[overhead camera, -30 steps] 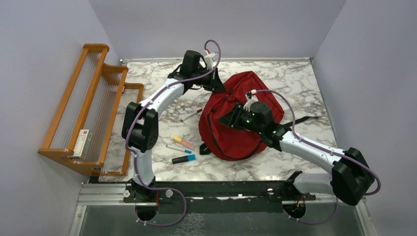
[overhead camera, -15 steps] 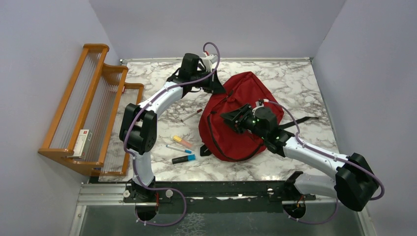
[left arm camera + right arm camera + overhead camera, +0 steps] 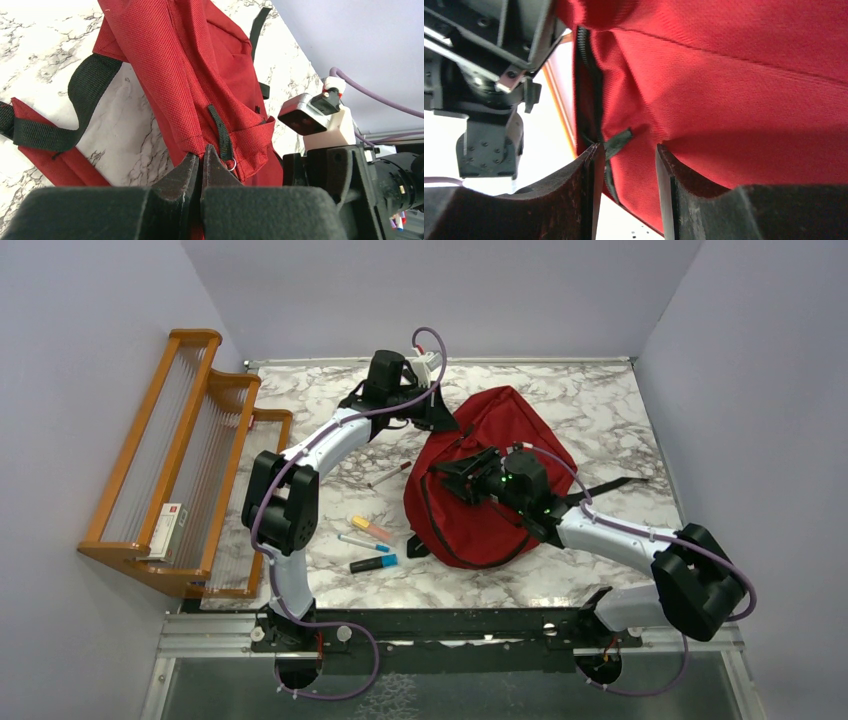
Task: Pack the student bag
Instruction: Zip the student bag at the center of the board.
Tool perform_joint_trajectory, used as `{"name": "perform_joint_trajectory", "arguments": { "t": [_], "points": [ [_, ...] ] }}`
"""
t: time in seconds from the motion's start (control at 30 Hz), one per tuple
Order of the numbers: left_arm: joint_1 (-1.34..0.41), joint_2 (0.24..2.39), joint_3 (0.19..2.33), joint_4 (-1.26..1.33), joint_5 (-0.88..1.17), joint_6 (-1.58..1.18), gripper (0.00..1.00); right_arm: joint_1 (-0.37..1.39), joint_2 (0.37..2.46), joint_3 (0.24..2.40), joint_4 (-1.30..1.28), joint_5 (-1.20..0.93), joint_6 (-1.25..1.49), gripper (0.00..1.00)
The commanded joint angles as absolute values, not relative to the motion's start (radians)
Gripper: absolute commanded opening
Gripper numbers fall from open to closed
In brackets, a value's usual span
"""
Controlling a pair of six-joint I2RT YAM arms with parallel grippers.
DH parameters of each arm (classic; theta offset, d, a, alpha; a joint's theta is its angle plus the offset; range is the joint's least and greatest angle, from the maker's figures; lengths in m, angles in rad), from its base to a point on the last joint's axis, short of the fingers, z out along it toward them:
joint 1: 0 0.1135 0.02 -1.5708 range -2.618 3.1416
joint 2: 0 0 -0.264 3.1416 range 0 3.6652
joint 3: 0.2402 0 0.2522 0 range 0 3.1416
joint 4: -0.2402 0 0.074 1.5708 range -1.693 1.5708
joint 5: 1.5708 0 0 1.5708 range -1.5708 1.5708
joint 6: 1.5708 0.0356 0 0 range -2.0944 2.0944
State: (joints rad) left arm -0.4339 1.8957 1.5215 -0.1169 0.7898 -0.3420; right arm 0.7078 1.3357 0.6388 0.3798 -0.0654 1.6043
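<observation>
The student bag (image 3: pixel 520 420) is a red backpack lying on the marble table. My left gripper (image 3: pixel 440 416) is at its far left corner. In the left wrist view the jaws (image 3: pixel 202 152) are shut on a fold of the bag's red fabric (image 3: pixel 190 65), next to a black loop with a metal ring (image 3: pixel 226 145). My right gripper (image 3: pixel 457 468) hovers over the bag's left side and is open. In the right wrist view its fingers (image 3: pixel 629 150) straddle red fabric (image 3: pixel 734 75) beside the black zipper (image 3: pixel 586 75), and a black pull tab (image 3: pixel 619 141) touches the left finger.
An orange wooden rack (image 3: pixel 190 460) stands along the left wall with a small white box (image 3: pixel 170 530) on it. A red pen (image 3: pixel 388 475) and three markers (image 3: pixel 372 530) (image 3: pixel 363 543) (image 3: pixel 373 563) lie left of the bag. A black strap (image 3: pixel 610 485) trails to the right.
My right gripper has slid left across the bag toward its zipper edge. The left arm has stayed put, still holding the fabric.
</observation>
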Motion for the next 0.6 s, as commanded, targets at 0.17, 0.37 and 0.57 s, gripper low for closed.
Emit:
{"name": "perform_joint_trajectory", "arguments": {
  "t": [0.17,0.37,0.57],
  "points": [
    [-0.436,1.809,1.529,-0.014,0.841,-0.354,0.0,0.713,1.364,0.679,0.512,-0.112,1.641,0.42],
    [-0.436,1.808,1.526,-0.011,0.842,-0.354,0.0,0.713,1.405,0.693,0.521,-0.149,1.651,0.37],
    [-0.437,1.806,1.524,-0.011,0.843,-0.353,0.0,0.713,1.406,0.692,0.535,-0.139,1.629,0.18]
  ]
}}
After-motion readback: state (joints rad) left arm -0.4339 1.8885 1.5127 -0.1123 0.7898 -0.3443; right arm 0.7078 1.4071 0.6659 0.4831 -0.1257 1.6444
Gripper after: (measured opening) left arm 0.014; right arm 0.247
